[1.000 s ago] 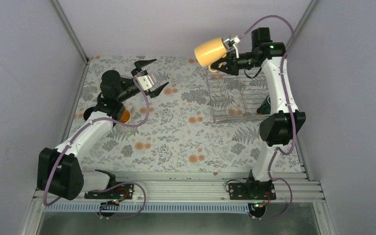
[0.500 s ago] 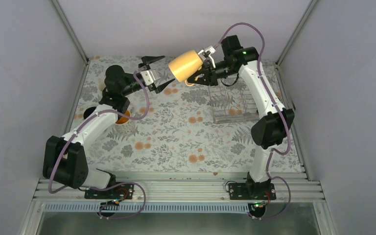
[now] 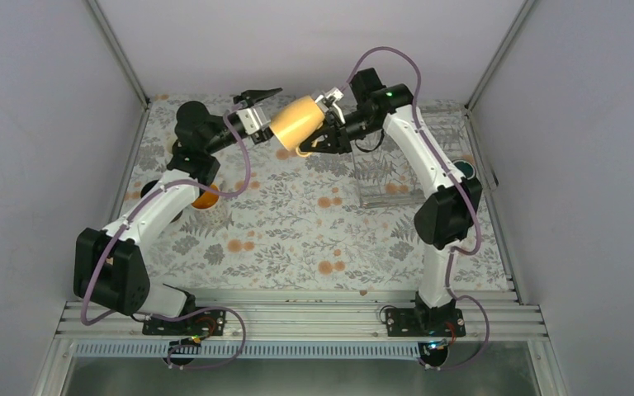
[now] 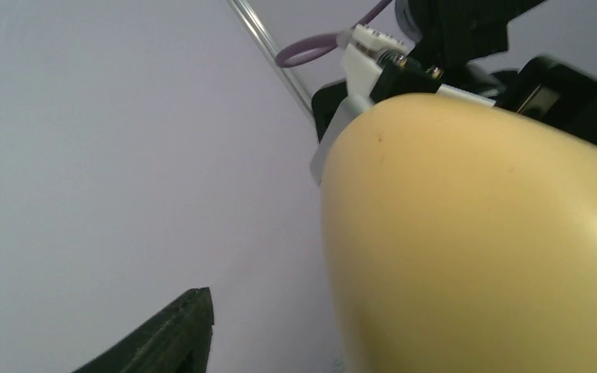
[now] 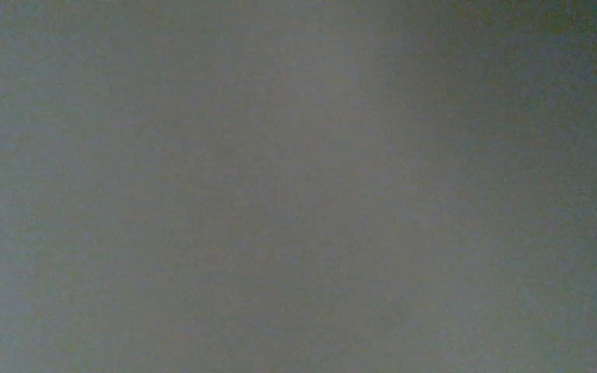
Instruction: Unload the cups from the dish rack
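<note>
Lying flat under everything: floral tablecloth (image 3: 297, 239). Clear plastic dish rack (image 3: 392, 173) standing far right on it. Right gripper (image 3: 324, 124) clamped on rim of yellow mug (image 3: 295, 121); mug held sideways in air, left of rack, handle down. Left gripper (image 3: 271, 115) jaws spread wide, mug's base at its mouth; contact not discernible. Dark green mug (image 3: 465, 169) at rack's right edge, partly hidden. Right wrist view: blank grey.

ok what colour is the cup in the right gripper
Plain orange-yellow, no pattern; the cup in the right gripper shows best in the top external view.
</note>
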Controlling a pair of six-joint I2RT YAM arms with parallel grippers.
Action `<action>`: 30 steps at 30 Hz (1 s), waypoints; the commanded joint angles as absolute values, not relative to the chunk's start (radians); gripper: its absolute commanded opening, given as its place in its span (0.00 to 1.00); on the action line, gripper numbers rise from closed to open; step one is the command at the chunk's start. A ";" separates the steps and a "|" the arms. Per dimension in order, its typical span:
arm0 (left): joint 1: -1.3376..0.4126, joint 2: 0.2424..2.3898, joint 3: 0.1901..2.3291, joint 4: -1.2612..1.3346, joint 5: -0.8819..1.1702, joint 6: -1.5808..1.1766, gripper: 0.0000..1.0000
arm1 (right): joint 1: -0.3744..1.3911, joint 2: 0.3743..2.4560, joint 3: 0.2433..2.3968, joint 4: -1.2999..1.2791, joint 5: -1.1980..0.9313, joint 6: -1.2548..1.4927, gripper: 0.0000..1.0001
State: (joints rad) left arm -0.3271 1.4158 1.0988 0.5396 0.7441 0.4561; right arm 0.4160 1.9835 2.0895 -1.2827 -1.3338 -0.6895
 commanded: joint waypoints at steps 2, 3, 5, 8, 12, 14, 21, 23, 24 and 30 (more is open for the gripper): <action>-0.329 1.422 1.138 0.535 0.763 0.458 0.51 | 0.458 2.008 2.149 -1.282 -1.437 -0.719 0.04; -0.330 1.423 1.144 0.528 0.764 0.455 0.46 | 0.461 2.013 2.156 -1.281 -1.437 -0.718 0.05; -0.331 1.426 1.149 0.518 0.765 0.448 0.36 | 0.460 2.027 2.177 -1.282 -1.446 -0.716 0.07; -0.331 1.420 1.149 0.511 0.770 0.441 0.23 | 0.459 2.053 2.198 -1.284 -1.460 -0.714 0.09; -0.333 1.406 1.153 0.482 0.753 0.445 0.07 | 0.457 2.084 2.225 -1.284 -1.465 -0.706 0.12; -0.332 1.398 1.153 0.477 0.743 0.437 0.03 | 0.455 2.090 2.230 -1.284 -1.453 -0.710 0.13; -0.339 1.395 1.155 0.457 0.705 0.444 0.02 | 0.439 2.055 2.158 -1.230 -1.411 -0.756 0.36; -0.340 1.388 1.154 0.441 0.704 0.453 0.02 | 0.432 2.017 2.091 -1.098 -1.335 -0.667 0.48; -0.339 1.383 1.153 0.429 0.702 0.458 0.02 | 0.430 1.996 2.051 -1.014 -1.274 -0.642 0.58; -0.339 1.335 1.160 0.316 0.638 0.551 0.02 | 0.395 1.949 1.963 -0.944 -1.054 -0.700 0.67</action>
